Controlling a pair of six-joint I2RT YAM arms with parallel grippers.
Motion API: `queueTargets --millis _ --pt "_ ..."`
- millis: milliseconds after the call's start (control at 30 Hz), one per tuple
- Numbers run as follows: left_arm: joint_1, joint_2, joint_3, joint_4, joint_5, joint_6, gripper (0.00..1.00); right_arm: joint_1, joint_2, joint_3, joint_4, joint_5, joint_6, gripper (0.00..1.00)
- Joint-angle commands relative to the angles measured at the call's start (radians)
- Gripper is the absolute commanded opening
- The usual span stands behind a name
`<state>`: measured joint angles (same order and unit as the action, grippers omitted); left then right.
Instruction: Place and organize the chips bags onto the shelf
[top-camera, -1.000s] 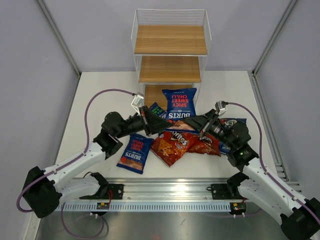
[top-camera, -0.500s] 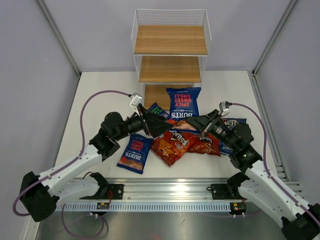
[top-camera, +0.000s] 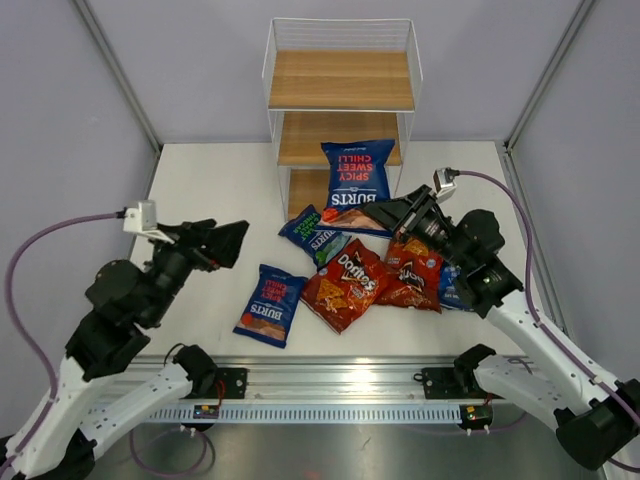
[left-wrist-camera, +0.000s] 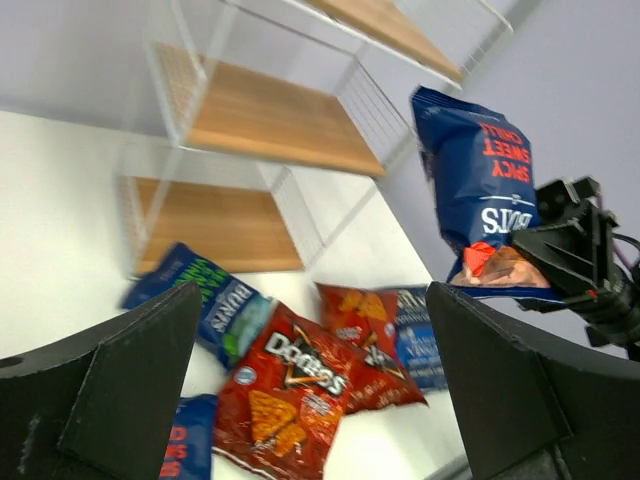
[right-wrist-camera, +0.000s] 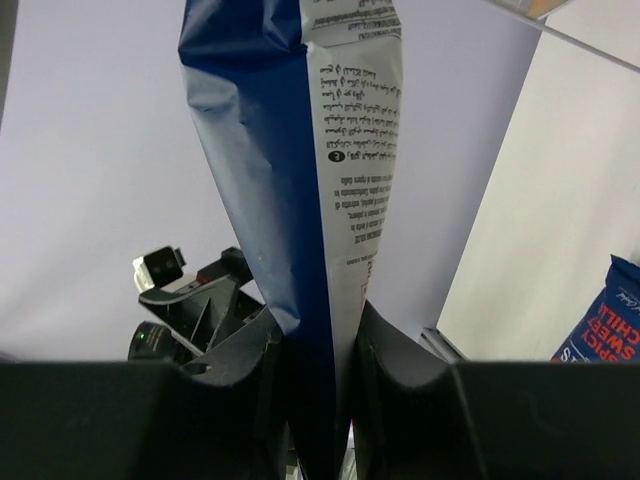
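The shelf (top-camera: 340, 90), pale wood boards in a thin wire frame, stands at the table's far edge. My right arm stretches toward it, right gripper (top-camera: 383, 212) clamped on a glossy, crinkled dark blue Burts bag (top-camera: 357, 172) held upright there; my left gripper (top-camera: 228, 240) hangs wide open, empty, near the left edge.

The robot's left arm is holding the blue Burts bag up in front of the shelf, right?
Not the left arm. The right tool is shut on the blue Burts bag and holds it up in front of the shelf. The top external view shows this. The left tool is open and empty.
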<state>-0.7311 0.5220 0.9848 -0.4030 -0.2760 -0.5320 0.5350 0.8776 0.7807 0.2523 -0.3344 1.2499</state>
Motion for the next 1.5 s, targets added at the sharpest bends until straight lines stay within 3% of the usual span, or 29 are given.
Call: queueTargets --millis 0,467,700,1267,1467 --pt "0.001 -0.007 0.071 -0.241 -0.195 0.067 0.99 0.003 0.078 0.17 0.019 -0.014 -0.047 0.14" --pt "0.001 -0.088 -0.011 -0.387 -0.229 0.109 0.99 -0.001 0.593 0.823 -0.243 0.055 -0.17 0.14" --pt "0.001 -0.164 -0.084 -0.447 -0.311 0.115 0.99 -0.026 0.862 1.149 -0.36 0.078 -0.221 0.14" --pt "0.001 -0.221 -0.112 -0.407 -0.229 0.147 0.99 -0.027 0.972 1.353 -0.41 0.225 -0.242 0.15" --pt "0.001 -0.252 -0.117 -0.405 -0.229 0.144 0.99 -0.027 1.133 1.6 -0.547 0.207 -0.293 0.17"
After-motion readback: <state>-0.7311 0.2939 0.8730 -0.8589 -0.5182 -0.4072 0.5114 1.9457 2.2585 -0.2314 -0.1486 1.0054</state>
